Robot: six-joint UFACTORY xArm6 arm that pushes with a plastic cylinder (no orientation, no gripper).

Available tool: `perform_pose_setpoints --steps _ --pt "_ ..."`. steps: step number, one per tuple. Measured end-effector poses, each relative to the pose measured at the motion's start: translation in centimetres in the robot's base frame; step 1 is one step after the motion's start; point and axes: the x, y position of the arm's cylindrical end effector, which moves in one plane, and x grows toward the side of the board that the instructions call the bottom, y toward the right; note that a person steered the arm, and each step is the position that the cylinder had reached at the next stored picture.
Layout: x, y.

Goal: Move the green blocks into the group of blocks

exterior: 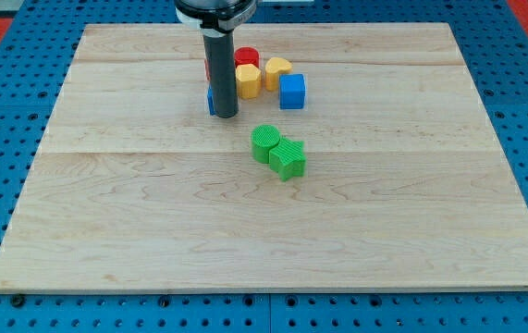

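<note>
On a pale wooden board point(273, 231) laid over a blue pegboard bench point(5, 55), my tip point(225, 116) stood at the view's left edge of a small cluster of blocks near the view's top, just in front of a blue block point(211, 100) that the rod largely hid, its shape not clear. The arm carried no fingers at all, only the straight dark rod, so nothing was opened, closed or held; it could act only by pushing. The cluster gathered a red cylinder point(247, 57), a yellow block point(247, 80) of uncertain shape, a yellow heart-like block point(277, 67) and a blue cube point(292, 91), all close together or touching; a sliver of a second red block point(207, 68) appeared behind the rod. The two green blocks, a rounded green block point(264, 143) and a star-like green block point(288, 159), sat touching each other lower on the board, near the group but apart from it, towards the view's bottom right of the tip. Judged from this arrangement, the greens had not yet joined the group, and the tip stood on the wrong side to send them there: it would likely have needed to circle below them and push up the view.
</note>
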Motion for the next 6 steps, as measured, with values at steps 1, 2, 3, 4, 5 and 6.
perform_pose_setpoints --steps 1,2,3,4,5,6 --pt "-1.2 0.0" --pt "7.2 0.0" --pt "13.9 4.0" --pt "15.1 10.3" --pt "11.8 11.6" --pt "8.2 7.2"
